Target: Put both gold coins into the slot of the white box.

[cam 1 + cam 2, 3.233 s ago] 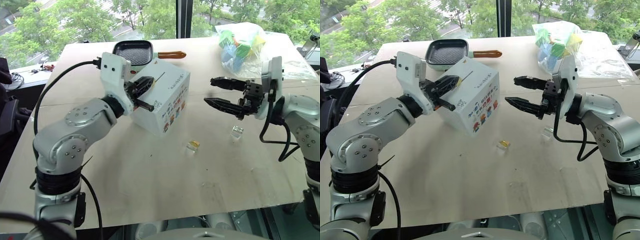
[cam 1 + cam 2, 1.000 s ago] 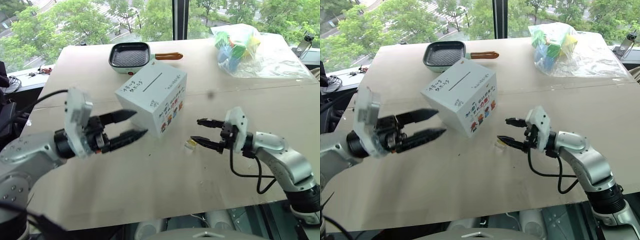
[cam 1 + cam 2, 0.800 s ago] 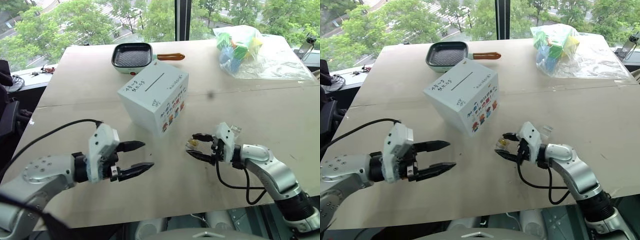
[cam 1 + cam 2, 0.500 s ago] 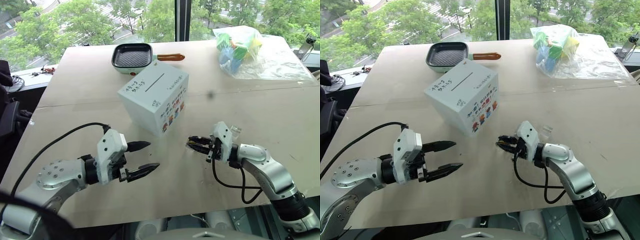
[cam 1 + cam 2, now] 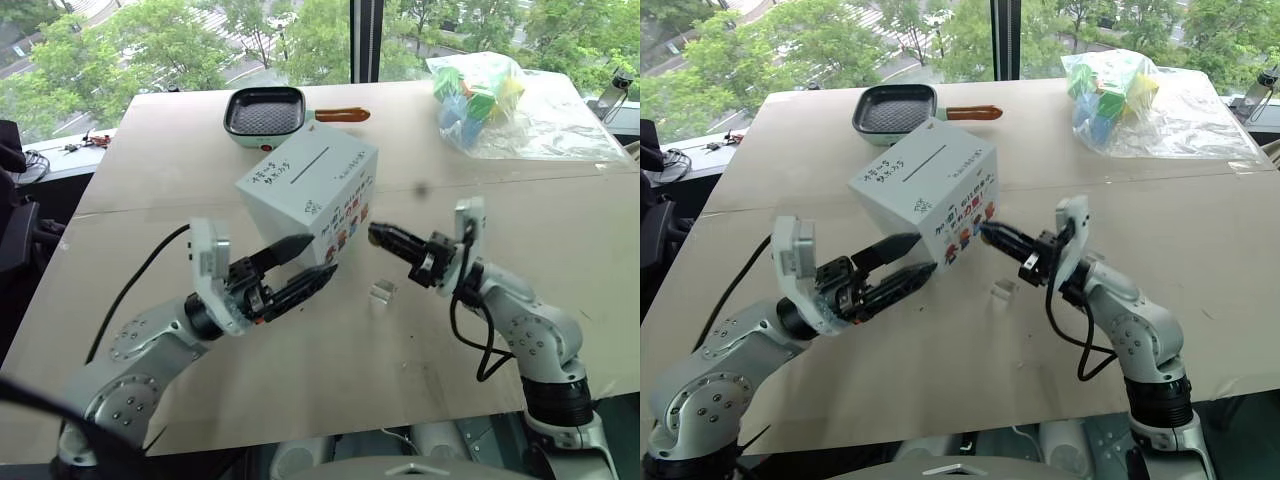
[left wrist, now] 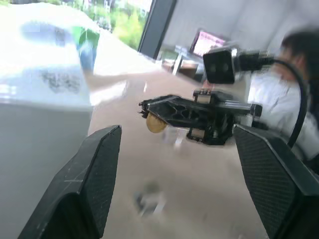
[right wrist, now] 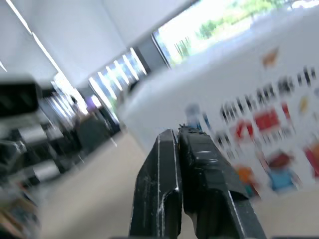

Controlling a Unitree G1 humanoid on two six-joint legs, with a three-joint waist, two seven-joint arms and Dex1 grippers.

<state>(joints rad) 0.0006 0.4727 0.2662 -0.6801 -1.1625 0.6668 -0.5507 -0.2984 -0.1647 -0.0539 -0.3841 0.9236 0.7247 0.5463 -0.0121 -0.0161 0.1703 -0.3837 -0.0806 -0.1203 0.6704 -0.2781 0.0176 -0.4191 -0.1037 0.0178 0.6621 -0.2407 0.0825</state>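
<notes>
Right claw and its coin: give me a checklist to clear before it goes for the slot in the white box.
1. Coin held: ok. The right claw is shut on a gold coin, seen from the left wrist.
2. Slot unobstructed: ok. The slot on the white box has nothing over it.
3. Claw above the slot: not ok. The claw sits beside the box's picture side, below its top.
4. Left claw out of the way: not ok. It is open, close to the box's near corner.
5. Second coin located: cannot tell. A small clear block lies on the table; no coin is visible in it.
</notes>
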